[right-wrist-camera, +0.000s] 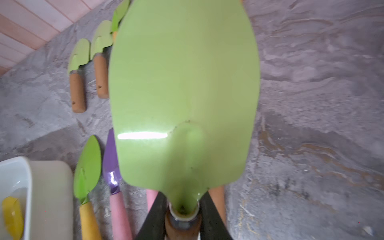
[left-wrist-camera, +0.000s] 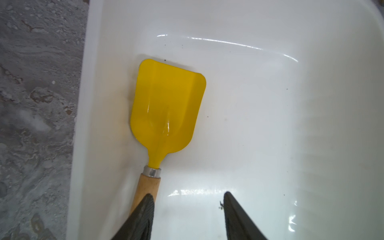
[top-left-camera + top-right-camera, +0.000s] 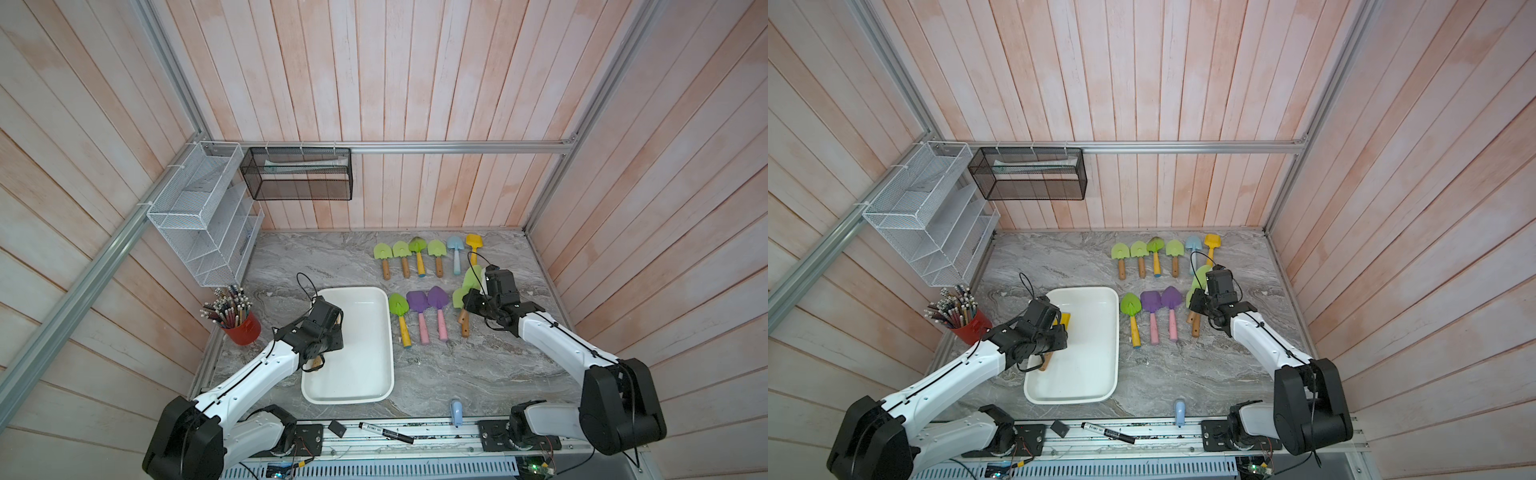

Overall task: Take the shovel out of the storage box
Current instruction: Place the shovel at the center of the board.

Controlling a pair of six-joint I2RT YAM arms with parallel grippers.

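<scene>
In both top views a red cup [image 3: 243, 328] of pencils stands at the left edge of the marble table [image 3: 478, 374]. Just right of it the left arm reaches down into the box [image 3: 368, 357], which sits left of centre.

The yellow shovel [image 2: 166, 104] lies flat on the box floor along its left wall. Its blade points toward the upper part of the left wrist frame. The left gripper [image 2: 189, 197] hangs over it with its fingers apart. One finger [image 2: 143, 216] covers the wooden handle and the other is over bare floor, so nothing is clamped.

Right of the box three shovels lie side by side, one green [image 3: 398, 305] and two purple [image 3: 419, 301]. A row of six more [image 3: 419, 249] lies higher in the frame, by the back wall.

Farther right, the right gripper [image 1: 184, 195] is closed on the neck of a pale shovel [image 1: 182, 83]. Its light green blade fills the middle of the right wrist frame and looks slightly blurred. Another wooden handle [image 1: 218, 199] shows just behind it.
</scene>
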